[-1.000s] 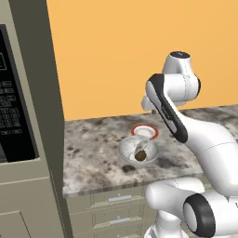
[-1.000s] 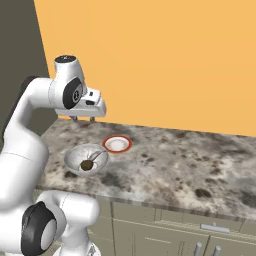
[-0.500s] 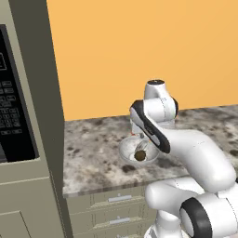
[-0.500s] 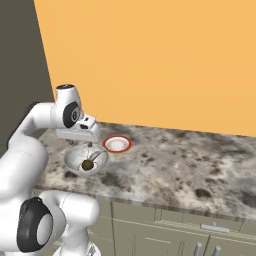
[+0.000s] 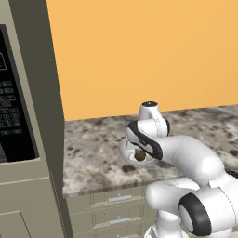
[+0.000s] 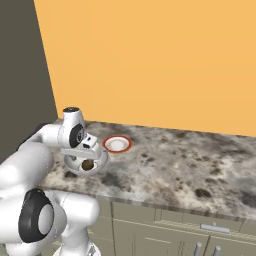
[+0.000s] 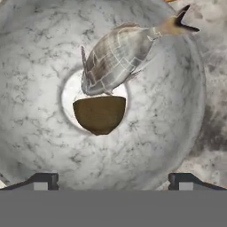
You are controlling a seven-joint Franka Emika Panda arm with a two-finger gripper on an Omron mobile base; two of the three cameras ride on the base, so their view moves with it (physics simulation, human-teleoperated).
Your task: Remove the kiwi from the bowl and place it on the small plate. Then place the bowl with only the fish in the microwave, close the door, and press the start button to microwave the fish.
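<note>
The pale translucent bowl (image 7: 40,80) sits on the counter with the brown kiwi (image 7: 99,114) at its centre and the grey-silver fish (image 7: 117,57) lying just past it, partly over the fruit. My gripper (image 7: 113,179) hangs open right above the bowl, its two fingertips (image 7: 44,181) spread wide on either side of the kiwi, apart from it. From the right base view the hand (image 6: 86,146) is low over the bowl (image 6: 75,167), kiwi (image 6: 88,164) under it. The small red-rimmed plate (image 6: 117,144) lies just behind. The microwave (image 5: 11,116) panel is at the left.
Speckled stone counter (image 6: 190,165) stretches to the right of the bowl. A tall beige cabinet column (image 5: 42,116) frames the microwave at the left. Drawers (image 5: 111,200) run under the counter edge. An orange wall backs the counter.
The arm has folded down and the hand has dropped from above the plate to just over the bowl. The jaws have stayed wide open.
</note>
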